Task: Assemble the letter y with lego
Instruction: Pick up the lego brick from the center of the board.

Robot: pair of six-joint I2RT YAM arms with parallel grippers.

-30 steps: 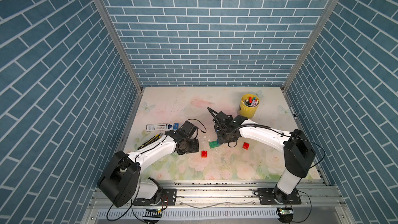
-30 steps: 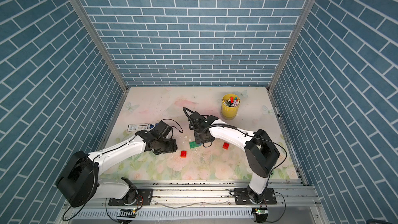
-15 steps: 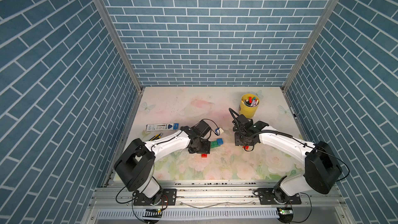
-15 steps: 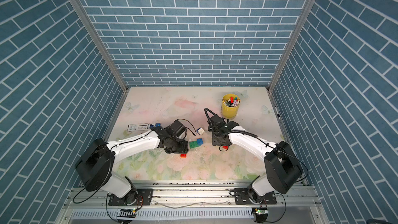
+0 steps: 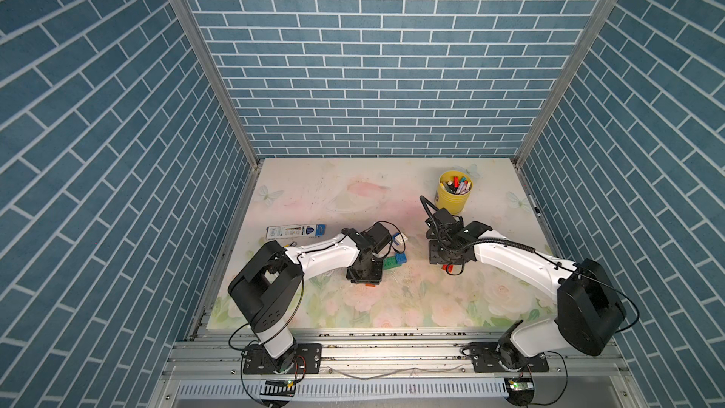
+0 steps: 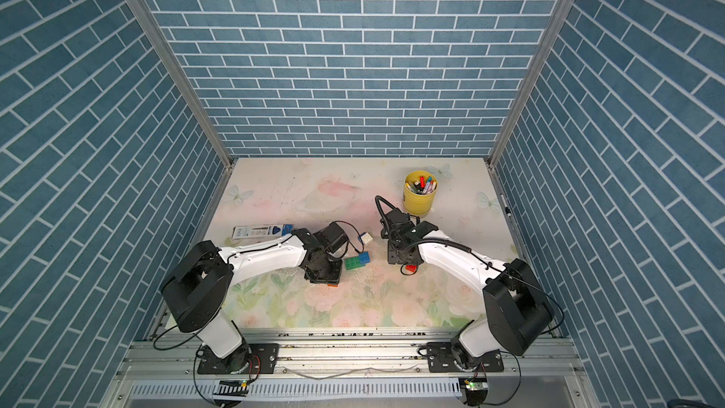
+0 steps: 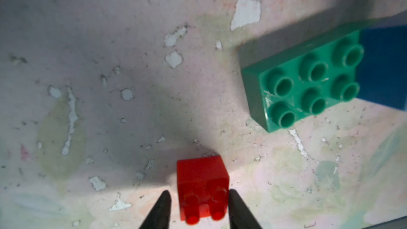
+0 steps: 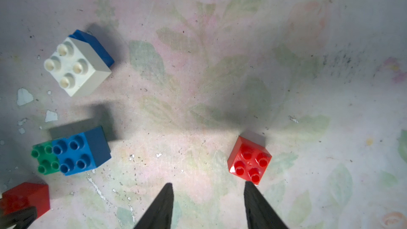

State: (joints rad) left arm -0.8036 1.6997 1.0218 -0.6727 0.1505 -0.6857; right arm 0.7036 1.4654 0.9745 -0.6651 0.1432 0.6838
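lego [image 6: 355, 262]: six bricks on the table [image 6: 274, 198], centre-front, between the two arms. the letter y is not yet formed; only two pairs look joined.

1. layout. a blue brick [image 8: 77, 153] sits on one end of the green brick [image 7: 308, 80]. the white brick [image 8: 74, 64] appears stacked on a second blue brick [image 8: 97, 45], near that pair. the left red brick [image 7: 202, 186] lies near the green brick, apart from it. the right red brick [image 8: 250, 159] lies apart, on the right arm's side.

2. left gripper [image 7: 198, 192]. its fingers bracket the left red brick. one finger [image 7: 236, 208] touches a side wall; a thin sliver of table shows at the other. whether the brick is clamped cannot be told.

3. right gripper [image 8: 207, 183]. jaws spread, nothing between them; the right red brick is just off one fingertip.

4. step in hand, as judged: pick up the left red brick.
- seat both fingers flat on opposite side walls, below the studs, centred.
- confirm firm contact on both sides before lifting; a one-sided hold may pivot the brick.
- lift straight up, studs level.
- bring it square over the free green studs, then press down evenly.
- park the right arm clear, or use it to steady the green brick against sliding.
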